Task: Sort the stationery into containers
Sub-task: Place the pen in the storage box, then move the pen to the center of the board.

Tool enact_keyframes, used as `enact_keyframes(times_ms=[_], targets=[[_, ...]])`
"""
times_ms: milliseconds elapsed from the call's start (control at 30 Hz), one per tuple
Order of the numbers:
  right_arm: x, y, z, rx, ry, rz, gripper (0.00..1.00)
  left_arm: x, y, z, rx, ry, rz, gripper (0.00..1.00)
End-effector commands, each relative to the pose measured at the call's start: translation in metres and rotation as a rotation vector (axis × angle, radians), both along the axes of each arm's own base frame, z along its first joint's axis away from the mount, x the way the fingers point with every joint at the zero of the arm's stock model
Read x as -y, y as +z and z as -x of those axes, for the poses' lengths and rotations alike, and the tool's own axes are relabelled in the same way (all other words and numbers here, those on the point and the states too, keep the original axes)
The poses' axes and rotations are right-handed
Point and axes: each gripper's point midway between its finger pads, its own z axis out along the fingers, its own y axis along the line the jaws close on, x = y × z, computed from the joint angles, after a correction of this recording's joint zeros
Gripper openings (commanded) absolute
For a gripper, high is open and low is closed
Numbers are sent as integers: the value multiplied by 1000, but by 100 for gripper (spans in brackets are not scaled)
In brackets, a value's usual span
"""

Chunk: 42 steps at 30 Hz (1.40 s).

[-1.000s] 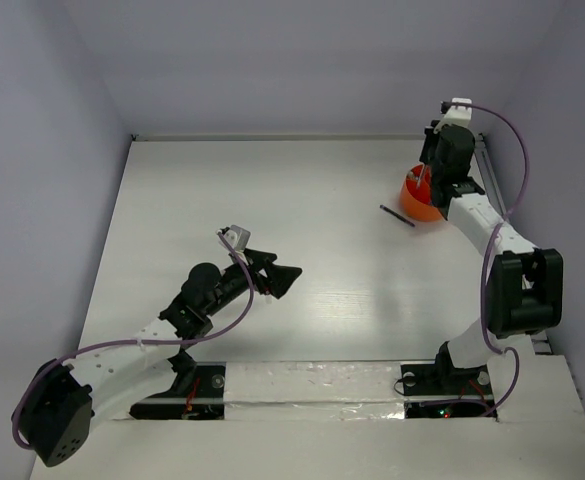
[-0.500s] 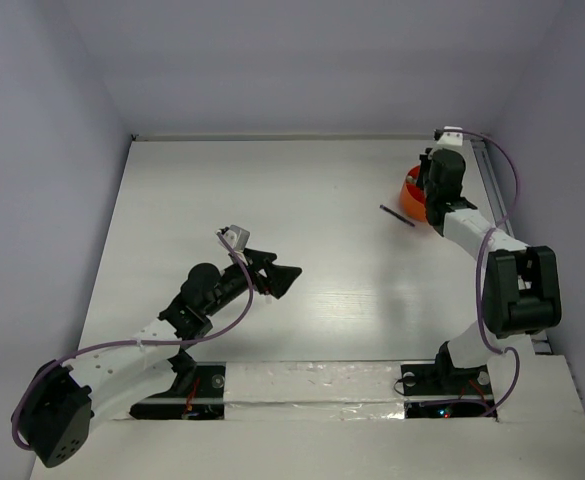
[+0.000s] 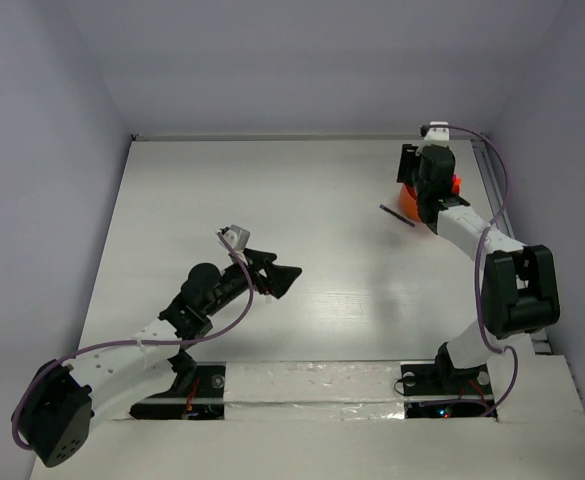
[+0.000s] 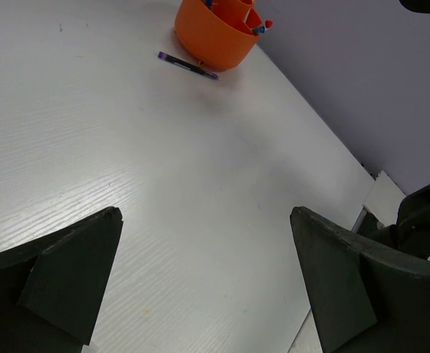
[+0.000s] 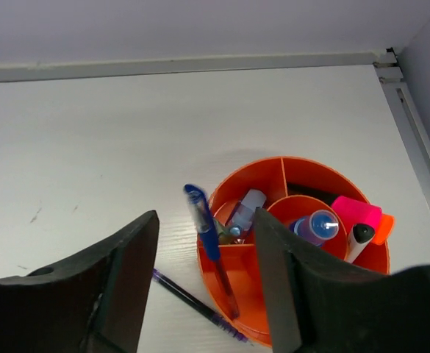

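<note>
Table (image 4: 163, 184): white, finely ribbed board.
Left gripper (image 4: 203, 220): black wedge fingers spread wide, empty.
Right gripper (image 5: 205, 220): spread wide over the cup.
Orange cup (image 4: 211, 40): round, smooth plastic, divided, far right.
Blue pen (image 5: 209, 235): slim, leaning inside.
Dark pen (image 4: 187, 65): thin, flat beside the cup.

I count one orange cup (image 5: 317, 173) — the only container I see. Pens come to two: one blue pen (image 5: 203, 220), one dark pen (image 5: 192, 303). Then one pink marker (image 5: 356, 212), one small bottle (image 5: 316, 226) with a blue cap, one white stick (image 5: 359, 239) with a black tip, and one clear piece (image 5: 248, 204).
</note>
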Motion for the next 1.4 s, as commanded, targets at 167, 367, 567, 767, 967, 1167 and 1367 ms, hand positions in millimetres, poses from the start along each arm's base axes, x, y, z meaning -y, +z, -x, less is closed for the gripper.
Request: enact_keyframes(times_ms=[167,367,567,767,967,1167,1367], targets=[[-12,59,18,62,26,-113,52,2,12,-1,43,-6,33,98],[-81,-2,49,-208,370,-206,4,1,11,-1,42,-2,32,98],[-103,-49,56,-399,380,-76,18,-2,12,-3,43,16,31,98],[-83,-82,36,-462,271,88,54,-4,14,-2,49,24,34,99],[-64,-113,19,-538,194,218,55,-5,15,-1,55,22,39,99],[-59,-128,6,-549,181,283,51,-1,13,0,48,-2,37,99],[-62,-136,-5,-544,181,293,48,1,14,2,49,-16,44,99]])
